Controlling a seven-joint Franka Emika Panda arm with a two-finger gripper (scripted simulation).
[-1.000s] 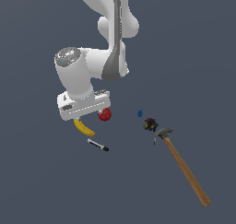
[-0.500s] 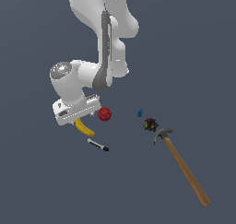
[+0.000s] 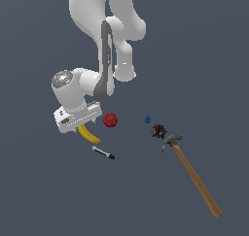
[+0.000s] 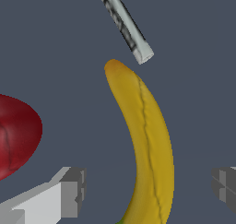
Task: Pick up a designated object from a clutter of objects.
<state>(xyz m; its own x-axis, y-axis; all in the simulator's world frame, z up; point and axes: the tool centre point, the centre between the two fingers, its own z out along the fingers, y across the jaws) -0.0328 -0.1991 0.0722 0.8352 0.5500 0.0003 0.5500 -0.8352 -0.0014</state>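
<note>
The yellow banana (image 4: pixel 147 144) lies on the dark floor, its lower half running between my two fingers in the wrist view. My gripper (image 4: pixel 147 186) is open, one grey fingertip (image 4: pixel 71 191) on the apple's side of the banana and the other well off the fruit's far side. In the exterior view my hand (image 3: pixel 78 116) hangs low over the banana (image 3: pixel 90 135), hiding only one end; most of it shows. The red apple (image 3: pixel 110 119) sits just beside it toward the exterior view's right.
A black-and-white marker (image 3: pixel 103 153) lies near the banana's end. A tiny blue piece (image 3: pixel 148 118), a small dark lump (image 3: pixel 158 130) and a long wooden-handled hammer (image 3: pixel 194 177) lie farther toward the exterior view's right. The red apple (image 4: pixel 16 135) is close to one finger.
My hand has come down and shifted slightly toward the exterior view's left. The objects on the floor have not moved.
</note>
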